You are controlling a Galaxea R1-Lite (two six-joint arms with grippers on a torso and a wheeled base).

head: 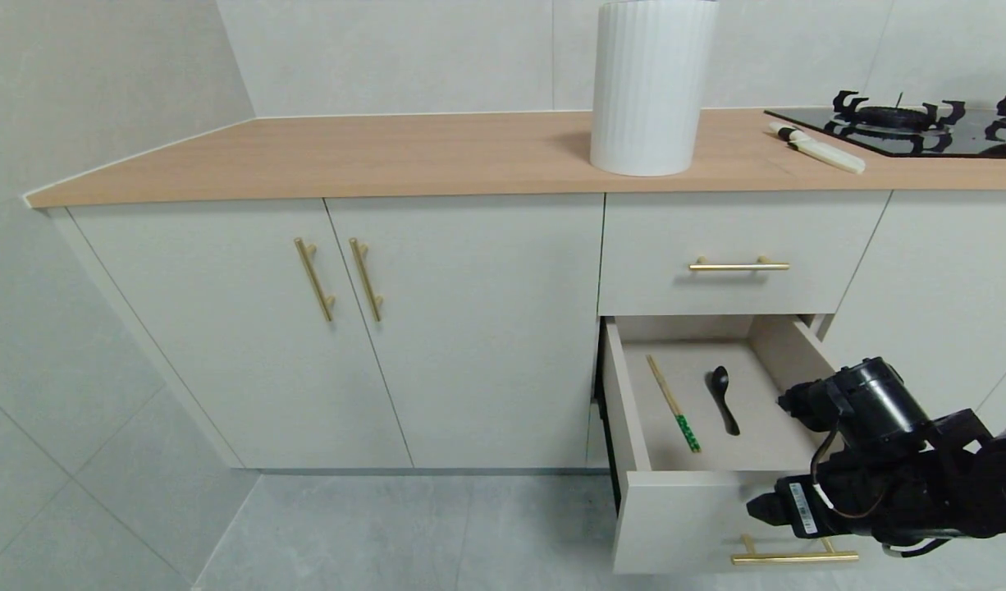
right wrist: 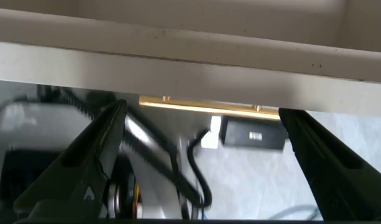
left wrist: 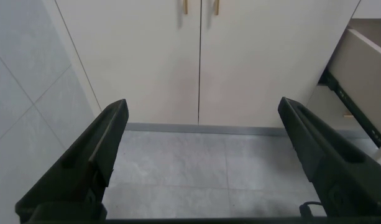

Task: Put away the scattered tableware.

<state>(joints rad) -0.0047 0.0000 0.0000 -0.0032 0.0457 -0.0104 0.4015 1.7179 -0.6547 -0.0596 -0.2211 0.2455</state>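
Chopsticks (head: 674, 404) and spoon (head: 723, 400) lie in the drawer (head: 675, 517), behind the wide-open right claw (right wrist: 201, 109) at its front. The left claw (left wrist: 202, 109) is wide open too.

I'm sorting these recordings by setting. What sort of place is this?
Most likely a home kitchen: a gas hob set into a wooden countertop, and below it an open drawer holding chopsticks and a black spoon.

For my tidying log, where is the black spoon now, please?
Head view: the black spoon lies in the open drawer at lower right, beside the chopsticks, on their right.
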